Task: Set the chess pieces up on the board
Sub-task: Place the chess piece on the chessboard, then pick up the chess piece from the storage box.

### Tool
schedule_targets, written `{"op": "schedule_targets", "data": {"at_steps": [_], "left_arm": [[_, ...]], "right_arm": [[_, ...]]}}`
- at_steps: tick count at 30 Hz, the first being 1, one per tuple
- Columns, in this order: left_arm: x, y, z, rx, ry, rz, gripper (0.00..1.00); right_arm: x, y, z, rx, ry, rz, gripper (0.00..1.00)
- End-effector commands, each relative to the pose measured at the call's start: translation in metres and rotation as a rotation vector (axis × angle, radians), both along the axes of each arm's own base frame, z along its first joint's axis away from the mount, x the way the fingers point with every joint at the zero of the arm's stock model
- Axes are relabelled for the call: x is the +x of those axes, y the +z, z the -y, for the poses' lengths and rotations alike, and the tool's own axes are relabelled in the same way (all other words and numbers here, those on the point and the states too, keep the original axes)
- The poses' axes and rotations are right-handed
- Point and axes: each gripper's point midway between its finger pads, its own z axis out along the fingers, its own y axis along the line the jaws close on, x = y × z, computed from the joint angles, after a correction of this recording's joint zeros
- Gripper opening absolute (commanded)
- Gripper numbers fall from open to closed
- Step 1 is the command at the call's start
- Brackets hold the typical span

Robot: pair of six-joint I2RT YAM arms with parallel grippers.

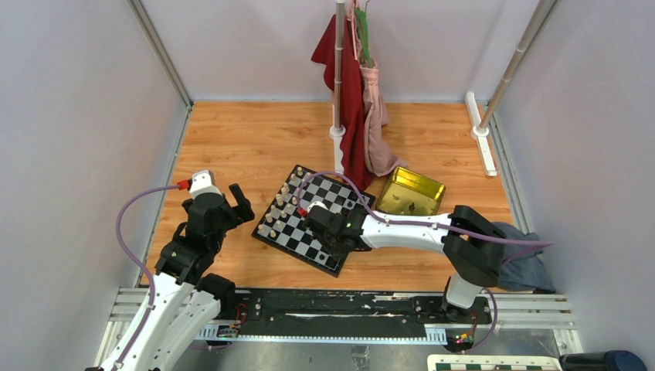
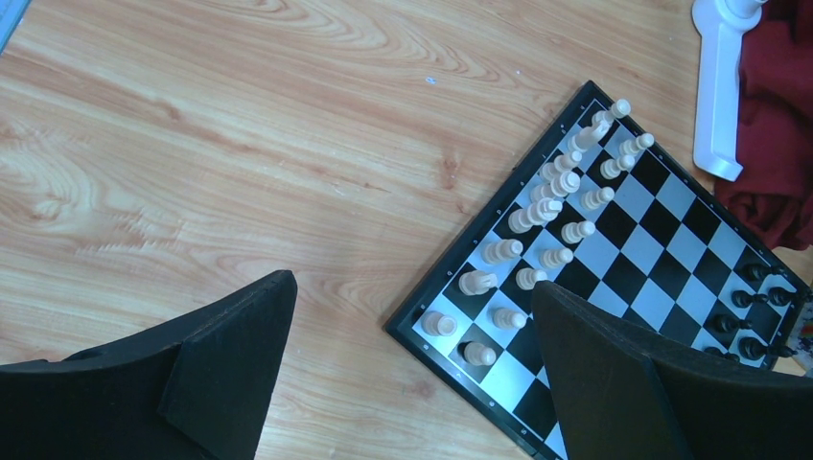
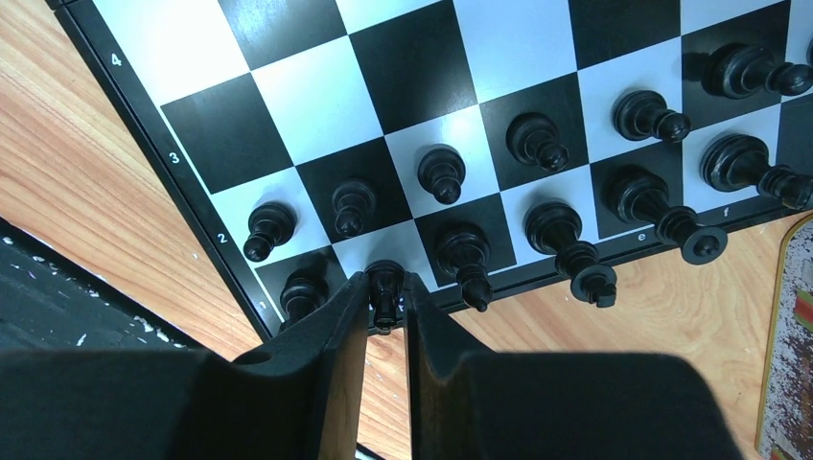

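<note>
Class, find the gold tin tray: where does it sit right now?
In the top view, the gold tin tray lies on the table, just right of the chessboard, near the hanging red cloth.

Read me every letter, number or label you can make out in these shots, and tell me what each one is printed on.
"4": on the board, printed on its black rim, in the right wrist view
"3": same rim, next along
"2": same rim, next again
"e": rim of the adjoining edge
"f": same edge, beside "e"
Other rim marks are hidden or too small to read. Nothing is readable in the other two views.
</note>
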Motion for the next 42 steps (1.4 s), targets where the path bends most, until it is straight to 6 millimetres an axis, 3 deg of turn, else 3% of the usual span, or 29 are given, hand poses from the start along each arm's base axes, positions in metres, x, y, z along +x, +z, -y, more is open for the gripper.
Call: {"op": "schedule_targets", "data": {"at_steps": [1,27,37,42], "left_arm": [[0.0,-0.004,0.0,0.008,0.005,-0.007,1.0],[0.001,-0.005,0.0,0.01,0.004,-0.009,1.0],[0.001,-0.006,-0.001,0.013,0.011,-0.009,1.0],[0.001,-0.004,-0.002,0.011,0.016,-0.004,1.0]], "right_arm": [[0.0,-0.005,0.008,-0.023,0.002,-0.009,0.24],[0.004,0.04,0.0,0.039,0.016,0.023,0.26],[0.018,0.097,0.01,0.081,-0.024,0.14,0.37],[0.038,0.125,0.036,0.077,-0.123,0.264,0.42]]}}
